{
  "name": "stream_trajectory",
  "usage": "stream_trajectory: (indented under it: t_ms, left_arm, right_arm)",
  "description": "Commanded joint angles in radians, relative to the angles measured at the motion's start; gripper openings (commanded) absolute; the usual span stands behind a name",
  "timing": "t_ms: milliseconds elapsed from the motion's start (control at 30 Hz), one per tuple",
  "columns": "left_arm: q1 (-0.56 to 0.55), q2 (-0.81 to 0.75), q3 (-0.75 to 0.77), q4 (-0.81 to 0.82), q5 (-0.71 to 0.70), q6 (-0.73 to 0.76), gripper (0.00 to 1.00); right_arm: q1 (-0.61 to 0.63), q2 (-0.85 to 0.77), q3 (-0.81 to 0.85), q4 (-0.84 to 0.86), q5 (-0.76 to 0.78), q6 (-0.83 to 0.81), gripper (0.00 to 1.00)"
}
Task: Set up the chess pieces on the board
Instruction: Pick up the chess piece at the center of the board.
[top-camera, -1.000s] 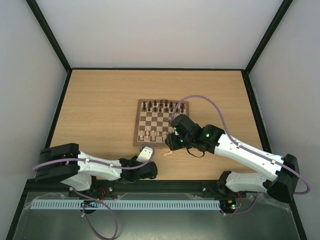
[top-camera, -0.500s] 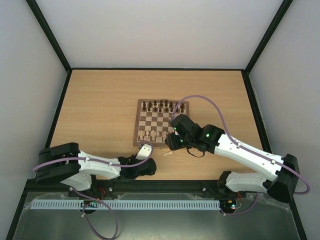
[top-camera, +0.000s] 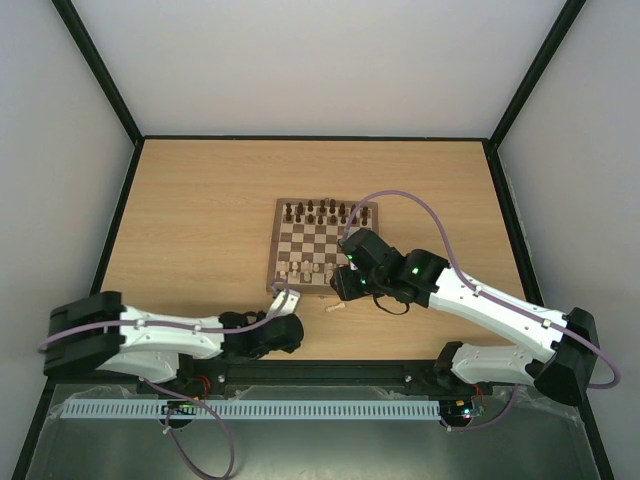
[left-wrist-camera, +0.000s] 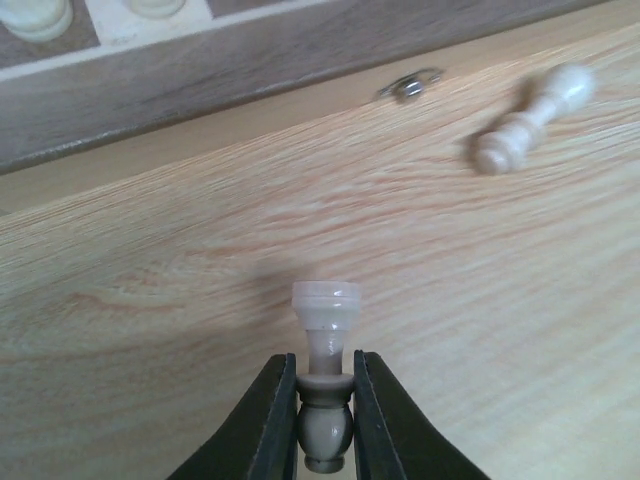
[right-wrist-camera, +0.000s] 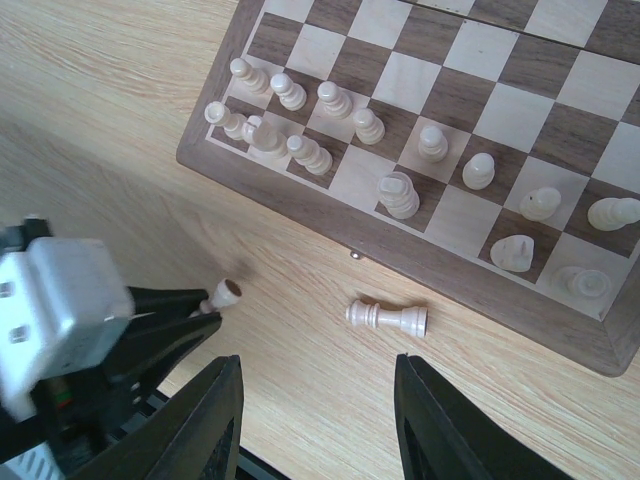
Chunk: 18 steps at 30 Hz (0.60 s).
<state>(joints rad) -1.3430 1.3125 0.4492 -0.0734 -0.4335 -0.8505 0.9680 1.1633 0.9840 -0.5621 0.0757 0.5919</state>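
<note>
Shows dark brown and light tan checks within a brown border on the board (right-wrist-camera: 440, 272), pale cream-white on the chess pieces (right-wrist-camera: 398, 195), dark brown on the far-row pieces (top-camera: 325, 210), light wood grain on the table (top-camera: 200, 220).

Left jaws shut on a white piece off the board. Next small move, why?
Probably a short straight lift. The left jaws pinch the piece at its neck, lying flat, low over the table, with the border of the board just ahead; height first should clear that border.
</note>
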Motion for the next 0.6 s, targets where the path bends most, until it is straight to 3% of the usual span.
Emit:
stream_trajectory:
  t_ms: [0, 300, 567]
  left_arm:
    - [-0.014, -0.157, 0.010, -0.110, 0.074, -0.008, 0.09]
    - [-0.018, -0.478, 0.032, -0.147, 0.349, 0.074, 0.12]
    - [-0.016, -0.664, -0.015, -0.061, 0.541, 0.117, 0.14]
  right_arm:
    - [-0.004, 0.000, -0.007, -0.015, 0.006, 0.008, 0.42]
    - [-0.005, -0.078, -0.041, 0.035, -0.087, 0.006, 0.42]
    - [-0.005, -0.180, -0.111, 0.148, -0.399, 0.021, 0.42]
